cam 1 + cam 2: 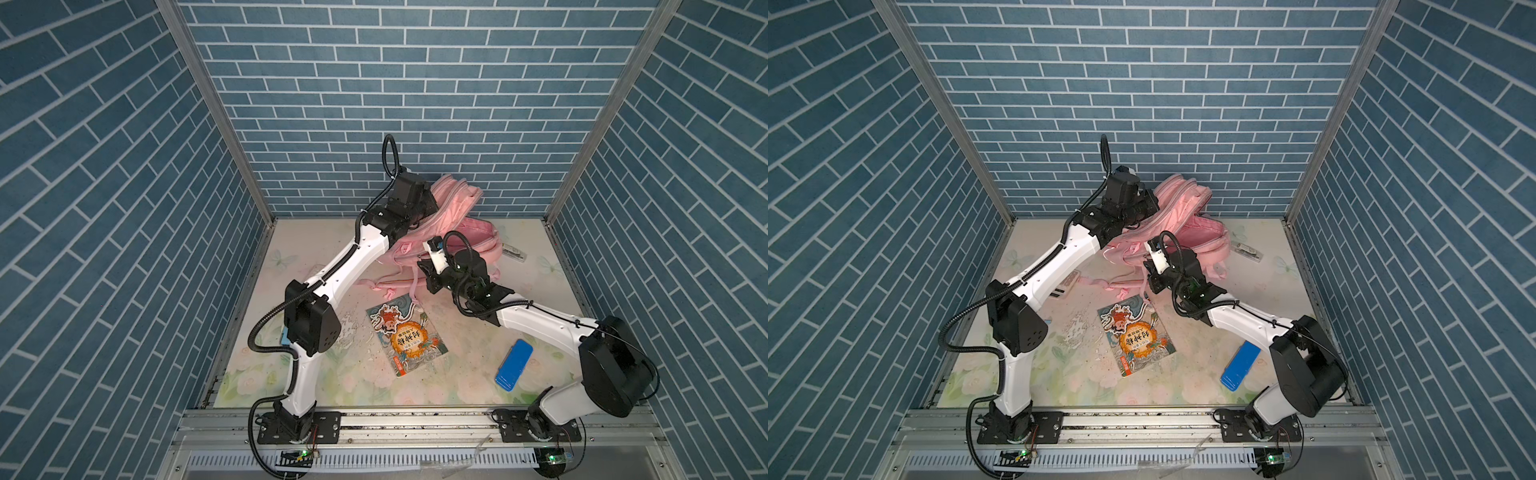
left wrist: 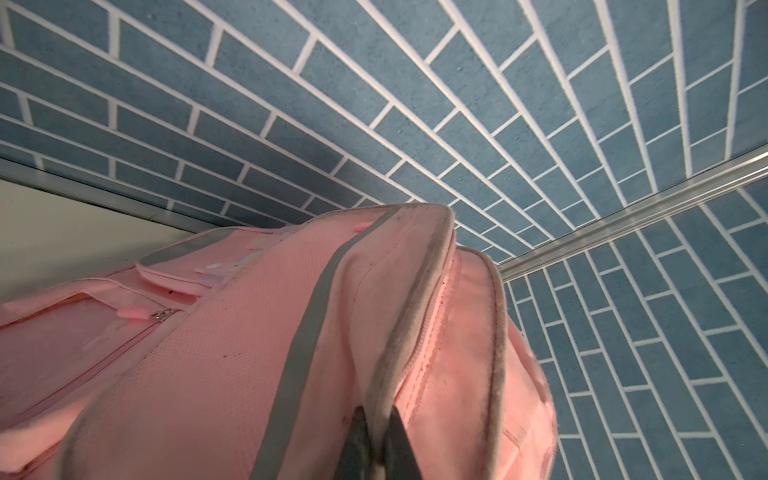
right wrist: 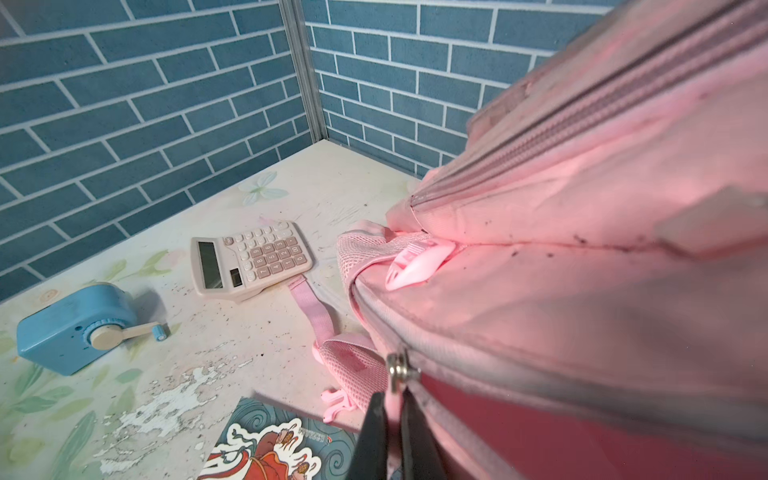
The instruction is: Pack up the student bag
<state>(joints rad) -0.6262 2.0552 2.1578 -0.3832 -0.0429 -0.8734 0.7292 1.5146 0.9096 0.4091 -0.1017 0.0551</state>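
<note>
Well back on the table [image 1: 332,374], close to the blue brick wall [image 1: 374,104], sits the student bag [image 1: 469,237] – pink, slumped, its top flap raised towards the wall so the main mouth gapes in both top views. The left gripper [image 2: 378,453] is pressed together on the flap's grey-piped rim and holds that edge up. The right gripper [image 3: 392,432] is at the bag's near lower edge, its fingers [image 3: 374,428] pinching a pink tab that hangs just under the metal zip slider [image 3: 397,370].

A pink strap [image 3: 311,307] trails from the bag across the table top towards the calculator [image 3: 249,259], which lies face up near it. Further off on that side stands a blue crank sharpener [image 3: 79,328]. In front of the bag, between the two arms, a picture book [image 1: 405,334] lies flat with its cover up. A blue pencil case [image 1: 514,364] lies to its right, apart from it – partly under the right arm in a top view. Just right of the bag lies a small clear packet [image 1: 514,251].
</note>
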